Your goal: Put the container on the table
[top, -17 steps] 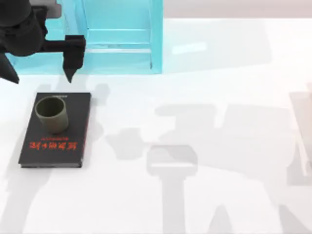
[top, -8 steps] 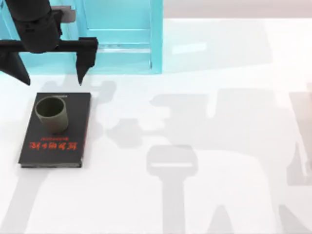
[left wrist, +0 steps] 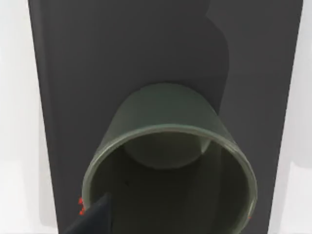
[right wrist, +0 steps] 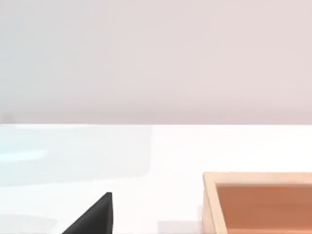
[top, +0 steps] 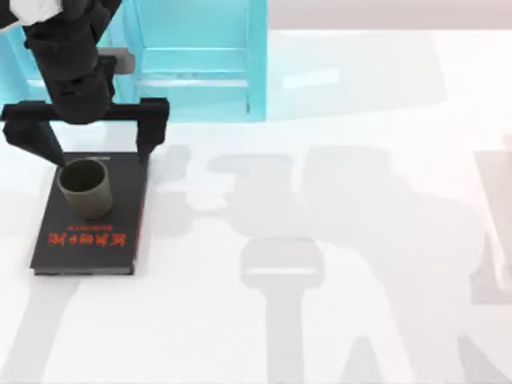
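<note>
Left gripper (top: 98, 156) over the far end of the black book (top: 120, 208), pointing down, fingers spread wide: one fingertip (top: 146, 152) at the book's far right corner, the other fingertip (top: 54, 157) at its far left edge, container (top: 85, 188) just nearer than the line between them and untouched. Black arm body rising from the gripper toward the turquoise shelf unit (top: 200, 60) behind the book. Container upright on the book's far half, open end up, olive-brown, thin wall, hollow inside; not on the table (top: 360, 120) itself. In the left wrist view, container (left wrist: 170, 161) seen rim-on, sitting on the book (left wrist: 122, 48), one dark fingertip (left wrist: 95, 217) at the rim's edge; contact there can't be told. Red lettering across the book's near end. Book flat on the table, near the table's left side, just in front of the shelf unit. Table white, glossy, with grey arm shadows spread right of the book. Right wrist view: one dark finger (right wrist: 95, 214) of the right gripper low in the picture, state of that claw can't be told; table (right wrist: 156, 156) beyond it, an orange-brown box (right wrist: 258, 200) with a pale rim resting on it, plain pale wall behind.
</note>
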You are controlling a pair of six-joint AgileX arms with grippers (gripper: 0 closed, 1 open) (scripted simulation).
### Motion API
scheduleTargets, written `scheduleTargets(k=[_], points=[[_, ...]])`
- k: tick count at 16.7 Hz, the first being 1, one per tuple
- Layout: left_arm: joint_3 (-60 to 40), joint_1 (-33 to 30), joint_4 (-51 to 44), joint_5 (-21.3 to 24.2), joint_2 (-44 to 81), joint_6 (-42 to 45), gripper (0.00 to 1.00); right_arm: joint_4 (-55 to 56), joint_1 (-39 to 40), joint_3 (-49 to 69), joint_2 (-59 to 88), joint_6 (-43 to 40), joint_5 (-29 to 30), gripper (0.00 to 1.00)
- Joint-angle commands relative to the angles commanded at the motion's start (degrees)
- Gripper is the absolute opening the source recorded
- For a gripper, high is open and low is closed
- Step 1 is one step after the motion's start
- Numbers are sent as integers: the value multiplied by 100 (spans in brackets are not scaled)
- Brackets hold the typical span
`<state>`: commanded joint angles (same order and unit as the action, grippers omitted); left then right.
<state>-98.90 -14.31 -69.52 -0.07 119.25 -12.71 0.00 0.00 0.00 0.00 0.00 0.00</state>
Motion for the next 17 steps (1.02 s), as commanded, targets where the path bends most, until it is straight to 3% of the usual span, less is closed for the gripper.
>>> scheduleTargets(k=[4, 9, 17], points=[[765, -1, 848, 1, 100, 1, 100, 0, 0, 0, 0, 0, 0, 100], [834, -1, 919, 1, 115, 1, 100, 0, 0, 0, 0, 0, 0, 100], [834, -1, 919, 1, 115, 1, 40, 0, 0, 0, 0, 0, 0, 100]])
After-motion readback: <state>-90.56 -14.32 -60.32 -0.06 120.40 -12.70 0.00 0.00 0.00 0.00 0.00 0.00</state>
